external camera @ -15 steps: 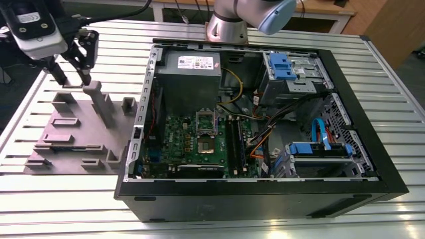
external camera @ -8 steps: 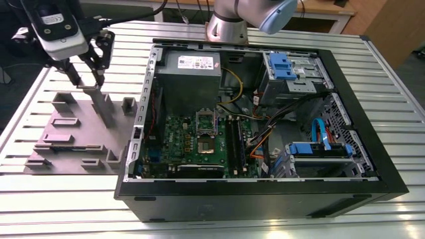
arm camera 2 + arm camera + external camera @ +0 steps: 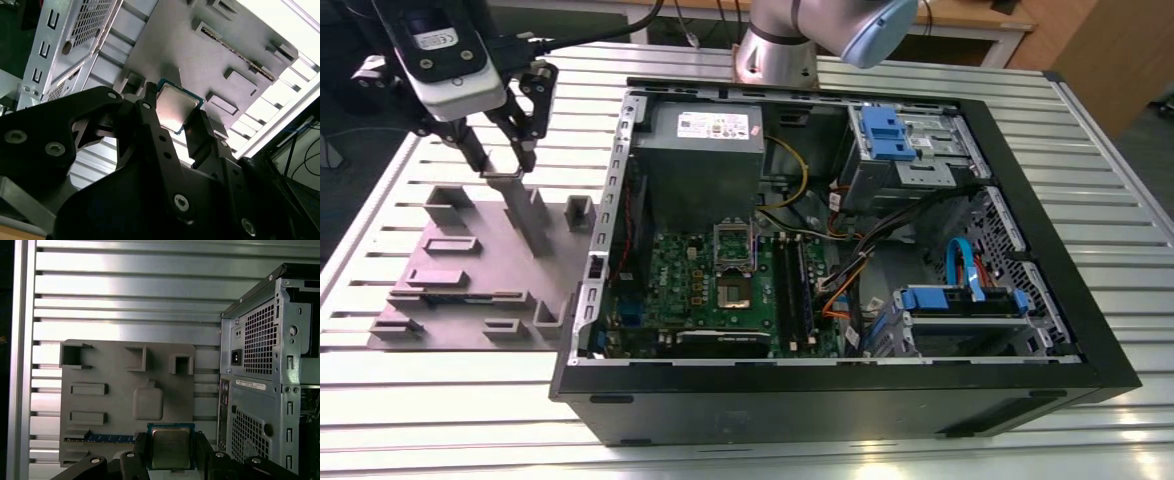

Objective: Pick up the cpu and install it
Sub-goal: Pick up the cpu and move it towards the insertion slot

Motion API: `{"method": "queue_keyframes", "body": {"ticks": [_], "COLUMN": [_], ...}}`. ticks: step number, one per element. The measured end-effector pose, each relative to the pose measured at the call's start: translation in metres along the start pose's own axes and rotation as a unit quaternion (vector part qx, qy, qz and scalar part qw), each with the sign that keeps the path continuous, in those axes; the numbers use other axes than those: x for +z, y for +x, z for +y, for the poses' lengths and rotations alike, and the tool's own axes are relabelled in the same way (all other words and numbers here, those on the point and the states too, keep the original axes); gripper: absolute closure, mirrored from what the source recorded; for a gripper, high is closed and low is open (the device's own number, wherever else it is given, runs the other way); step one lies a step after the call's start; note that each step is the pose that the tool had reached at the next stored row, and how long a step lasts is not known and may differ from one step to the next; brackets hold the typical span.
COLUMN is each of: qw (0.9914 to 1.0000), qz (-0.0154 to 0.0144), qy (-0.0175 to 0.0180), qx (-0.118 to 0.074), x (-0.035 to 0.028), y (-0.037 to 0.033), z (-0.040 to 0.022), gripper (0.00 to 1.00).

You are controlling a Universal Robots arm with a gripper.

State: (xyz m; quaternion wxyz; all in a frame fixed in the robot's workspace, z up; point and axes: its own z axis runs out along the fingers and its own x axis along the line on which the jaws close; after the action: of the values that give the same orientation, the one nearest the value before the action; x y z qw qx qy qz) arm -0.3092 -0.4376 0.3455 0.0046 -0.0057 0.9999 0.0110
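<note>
The cpu is a small square chip with a silvery top, and my gripper is shut on its two opposite edges. In the second wrist view the cpu sits between the black fingers, held clear above the grey fixture plate. In the exterior view my gripper hangs over the back part of the fixture, at that view's left, outside the computer case. The rounded square pocket in the fixture holds nothing. The dark socket lies on the green motherboard inside the case, its metal frame swung up.
The open black computer case stands to the exterior view's right of the fixture, with its metal side wall between the two. Inside are a grey power-supply box, blue drive brackets and loose cables. The arm's base stands behind the case.
</note>
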Motion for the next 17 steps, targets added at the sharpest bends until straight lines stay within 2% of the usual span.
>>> {"method": "queue_keyframes", "body": {"ticks": [17], "qw": [1.00000], "qz": [0.0000], "qy": [0.0000], "qx": [0.000], "x": [0.0000], "y": [-0.0016], "z": [0.0000], "gripper": [0.53]}}
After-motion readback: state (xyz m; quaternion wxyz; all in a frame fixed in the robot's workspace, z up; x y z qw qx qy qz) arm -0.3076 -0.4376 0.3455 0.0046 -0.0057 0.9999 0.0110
